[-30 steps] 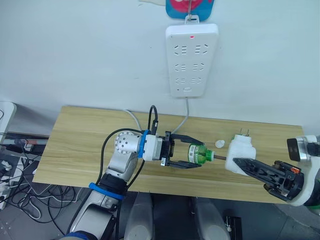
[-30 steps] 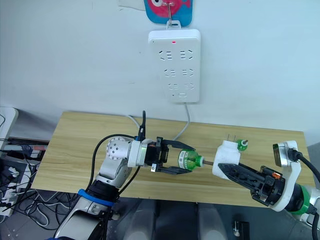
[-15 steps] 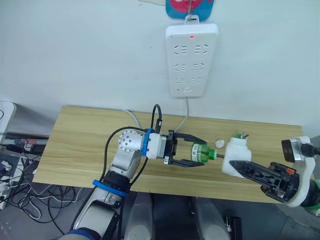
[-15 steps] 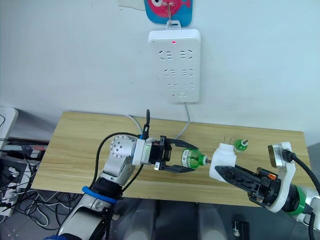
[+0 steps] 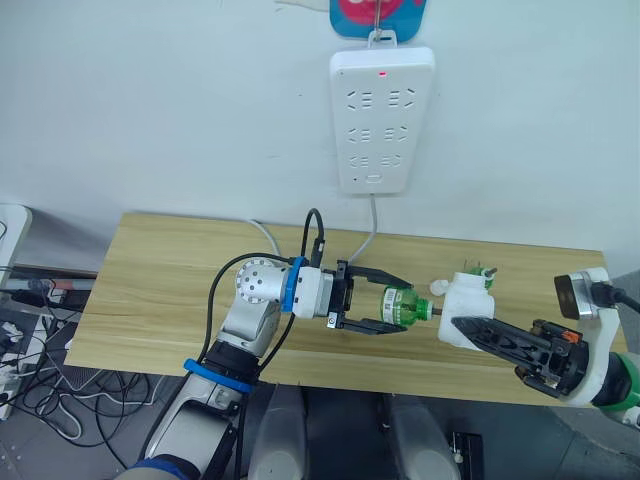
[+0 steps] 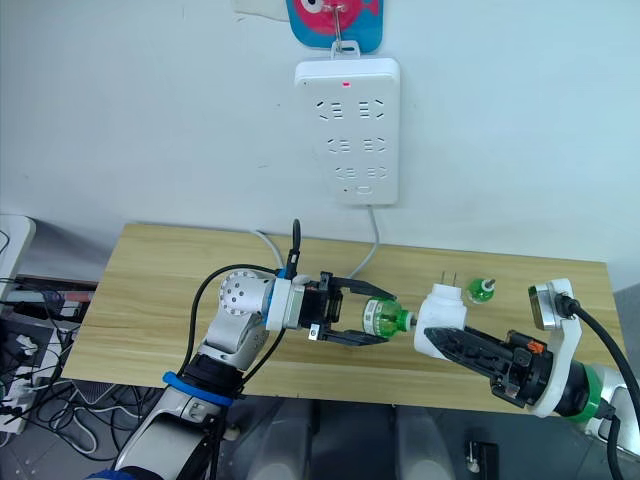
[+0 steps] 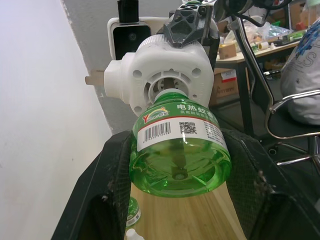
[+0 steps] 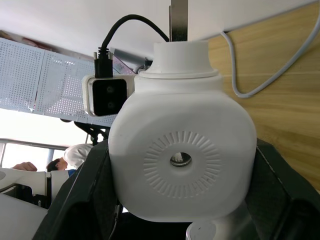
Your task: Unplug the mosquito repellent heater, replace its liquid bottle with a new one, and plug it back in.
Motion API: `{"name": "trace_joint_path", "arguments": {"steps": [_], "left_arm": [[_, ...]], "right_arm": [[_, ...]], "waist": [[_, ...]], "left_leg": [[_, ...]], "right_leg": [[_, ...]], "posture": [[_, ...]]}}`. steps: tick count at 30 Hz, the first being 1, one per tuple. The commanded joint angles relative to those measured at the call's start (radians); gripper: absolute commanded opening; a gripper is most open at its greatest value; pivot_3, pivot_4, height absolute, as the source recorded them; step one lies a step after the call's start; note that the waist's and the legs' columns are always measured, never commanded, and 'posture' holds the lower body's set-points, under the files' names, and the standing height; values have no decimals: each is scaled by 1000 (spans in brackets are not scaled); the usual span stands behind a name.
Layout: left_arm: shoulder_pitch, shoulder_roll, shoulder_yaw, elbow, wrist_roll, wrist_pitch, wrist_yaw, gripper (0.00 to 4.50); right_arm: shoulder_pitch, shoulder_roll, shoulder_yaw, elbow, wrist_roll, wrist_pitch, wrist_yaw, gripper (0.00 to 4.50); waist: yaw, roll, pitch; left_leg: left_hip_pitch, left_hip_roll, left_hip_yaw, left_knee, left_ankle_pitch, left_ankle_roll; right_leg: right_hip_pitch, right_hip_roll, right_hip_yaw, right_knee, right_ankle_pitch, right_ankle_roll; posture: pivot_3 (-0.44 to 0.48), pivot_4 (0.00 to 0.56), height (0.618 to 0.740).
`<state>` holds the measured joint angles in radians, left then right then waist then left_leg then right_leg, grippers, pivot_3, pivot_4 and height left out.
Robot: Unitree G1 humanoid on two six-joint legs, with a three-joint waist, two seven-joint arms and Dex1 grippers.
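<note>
From the head views, the left hand point(image 5: 372, 310) gripped the green bottle point(image 5: 402, 305), while the right hand point(image 5: 478, 334) clamped the mosquito repellent heater point(image 5: 463, 308) above the bench point(image 5: 160, 290), unplugged. The left wrist view showed the bottle's neck meeting the heater's socket; slight misalignment could jam the wick. The right wrist view showed the heater's vented face.

Green bottle point(image 6: 382, 317) in left end effector point(image 6: 372, 316), neck toward heater point(image 6: 440, 318) in right end effector point(image 6: 452, 341).
</note>
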<state>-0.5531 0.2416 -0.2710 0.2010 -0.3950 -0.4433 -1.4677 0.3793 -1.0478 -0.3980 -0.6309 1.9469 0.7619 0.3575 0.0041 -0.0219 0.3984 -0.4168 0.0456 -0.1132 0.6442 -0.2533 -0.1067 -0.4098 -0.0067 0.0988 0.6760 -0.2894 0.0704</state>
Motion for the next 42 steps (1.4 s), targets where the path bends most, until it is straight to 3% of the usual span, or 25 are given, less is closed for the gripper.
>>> {"name": "trace_joint_path", "arguments": {"steps": [1, 27, 42], "left_arm": [[5, -3, -21, -30, -15, -10, -25, 2263], [-12, 5, -8, -1, -9, -17, -38, 2263], [-44, -21, -1, 20, -2, -15, -12, 2263]], "right_arm": [[-8, -8, -19, -2, 25, 28, 29, 2982], [-77, -34, -44, 74, 25, 146, 104, 2982], [-61, -27, -7, 42, 25, 106, 63, 2982]], "waist": [[0, 0, 0], [1, 0, 0], [1, 0, 0]], "left_leg": [[0, 0, 0, 0, 0, 0], [0, 0, 0, 1, 0, 0], [0, 0, 0, 1, 0, 0]], "right_leg": [[0, 0, 0, 0, 0, 0], [0, 0, 0, 1, 0, 0], [0, 0, 0, 1, 0, 0]], "posture": [[83, 401, 740], [91, 401, 740], [94, 409, 740]]}}
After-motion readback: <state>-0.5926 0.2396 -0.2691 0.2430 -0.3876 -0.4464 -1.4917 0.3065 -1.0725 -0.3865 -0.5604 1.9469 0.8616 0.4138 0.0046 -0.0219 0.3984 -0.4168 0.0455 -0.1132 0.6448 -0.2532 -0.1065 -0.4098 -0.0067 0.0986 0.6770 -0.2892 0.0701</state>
